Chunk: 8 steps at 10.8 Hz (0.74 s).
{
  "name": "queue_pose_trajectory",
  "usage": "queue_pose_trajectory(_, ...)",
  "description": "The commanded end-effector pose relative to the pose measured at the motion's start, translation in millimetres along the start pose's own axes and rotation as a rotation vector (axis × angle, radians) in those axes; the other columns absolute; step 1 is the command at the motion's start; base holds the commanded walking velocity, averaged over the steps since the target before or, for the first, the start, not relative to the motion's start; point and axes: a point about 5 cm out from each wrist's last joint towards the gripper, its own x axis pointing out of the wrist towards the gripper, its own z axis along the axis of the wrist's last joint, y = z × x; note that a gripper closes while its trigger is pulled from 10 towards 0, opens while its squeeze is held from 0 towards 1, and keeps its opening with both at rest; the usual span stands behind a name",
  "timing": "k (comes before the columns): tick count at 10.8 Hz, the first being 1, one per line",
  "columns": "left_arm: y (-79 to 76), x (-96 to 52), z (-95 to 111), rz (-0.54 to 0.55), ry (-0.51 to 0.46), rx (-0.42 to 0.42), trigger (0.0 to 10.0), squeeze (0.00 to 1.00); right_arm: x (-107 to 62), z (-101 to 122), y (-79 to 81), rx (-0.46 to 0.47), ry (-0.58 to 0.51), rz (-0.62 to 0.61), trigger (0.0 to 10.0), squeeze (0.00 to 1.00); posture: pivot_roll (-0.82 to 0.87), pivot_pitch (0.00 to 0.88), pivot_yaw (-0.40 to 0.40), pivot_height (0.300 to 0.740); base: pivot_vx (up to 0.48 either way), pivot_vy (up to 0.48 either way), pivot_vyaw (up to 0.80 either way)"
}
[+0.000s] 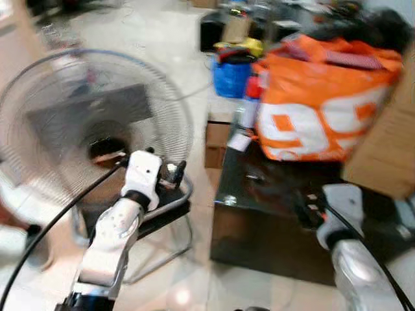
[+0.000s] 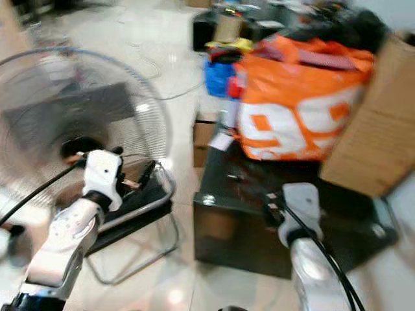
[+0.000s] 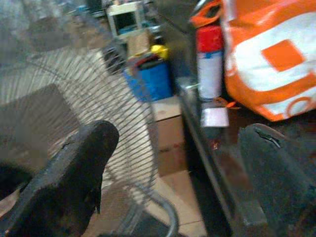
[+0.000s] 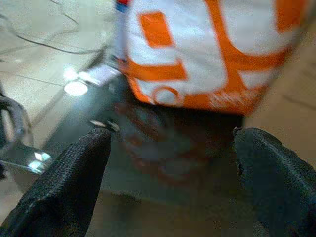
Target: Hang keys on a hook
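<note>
Frames are blurred. An orange bag (image 1: 324, 103) is seen on a dark desk (image 1: 272, 194), with a spray can (image 3: 210, 61) beside it and a fan (image 1: 91, 123) on the left. The left hand (image 3: 173, 173) is spread wide near the fan; the right hand (image 4: 173, 177) is spread wide over the desk. Nothing is held. Keys and hook cannot be made out.

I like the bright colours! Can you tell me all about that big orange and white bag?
The orange bag looks like a soft, shiny shopping sack, orange with big white blocks and orange shapes that may be numbers. It is stuffed full and bulging, sitting upright on a dark glossy table. A brown cardboard box stands against one side, and a red and white can stands by the other. Dark things lie on top, too blurred to name.
</note>
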Motion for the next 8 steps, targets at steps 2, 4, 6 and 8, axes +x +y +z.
queue_pose_trajectory(2, -0.1, 3.4, 0, -0.020, -0.007, -0.005, 10.0, 0.00, -0.8, 6, 1.0, 0.006, -0.020, -0.015, 10.0, 0.00, -0.15, 0.000, 0.033, 0.740, 0.000, 0.000, 0.00)
queue_pose_trajectory(4, 3.6, 3.0, 2, 0.001, -0.018, -0.011, 10.0, 0.00, 4.5, 8, 3.3, 0.006, -0.026, -0.006, 10.0, 0.00, -0.13, 0.000, 0.011, 0.740, 0.000, -0.362, 0.00)
queue_pose_trajectory(6, 8.2, 1.1, 1, 0.017, -0.021, -0.009, 10.0, 0.00, 9.6, 9, 5.6, 0.008, -0.030, 0.004, 10.0, 0.00, -0.11, 0.000, -0.003, 0.740, 0.000, -0.426, 0.00)
queue_pose_trajectory(8, 11.9, 0.8, -1, 0.025, -0.018, -0.005, 10.0, 0.00, 11.5, 8, 5.4, 0.018, -0.019, 0.001, 10.0, 0.00, -0.11, 0.000, -0.002, 0.740, 0.000, -0.424, -0.40)
